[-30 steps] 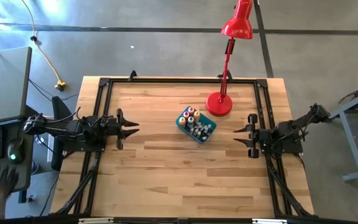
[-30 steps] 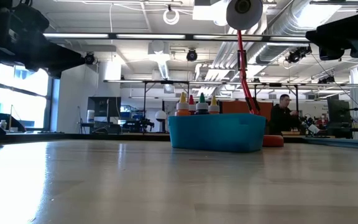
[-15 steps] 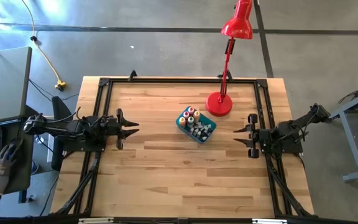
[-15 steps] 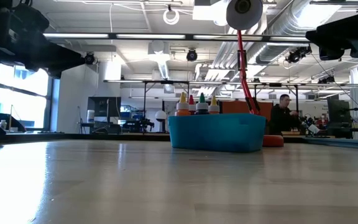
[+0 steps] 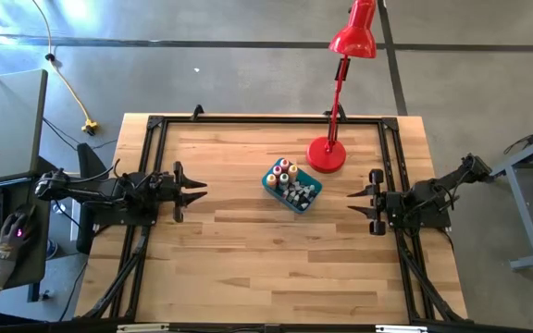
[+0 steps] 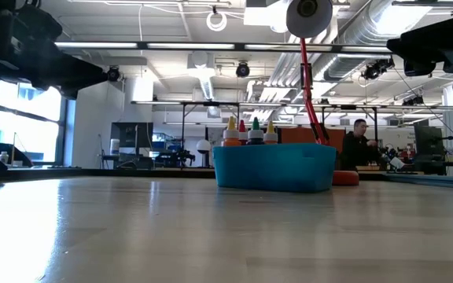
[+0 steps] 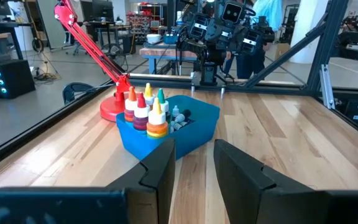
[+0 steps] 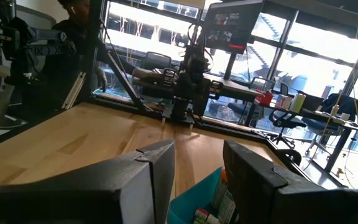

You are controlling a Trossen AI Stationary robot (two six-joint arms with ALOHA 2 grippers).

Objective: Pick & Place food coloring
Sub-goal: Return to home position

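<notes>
The food coloring bottles (image 5: 287, 180) stand upright, several together, in a teal plastic tub (image 5: 291, 187) that rests on the wooden table right of centre. They also show in the low view (image 6: 248, 132) and the left wrist view (image 7: 146, 110), with red, orange, yellow and green caps and tiny pale ones. My left gripper (image 5: 198, 191) is open and empty at the table's left side, pointing toward the tub. My right gripper (image 5: 353, 202) is open and empty at the right side, also pointing toward the tub.
A red desk lamp stands with its round base (image 5: 327, 154) just behind the tub on the far right, its arm leaning over the far edge. A black frame (image 5: 266, 120) runs around the table. A person's gloved hand (image 5: 7, 248) rests on a mouse off the left side.
Both arms and the tub have kept still. Off the table's left side, the person's hand has moved from the near edge of the desk up onto the mouse.
</notes>
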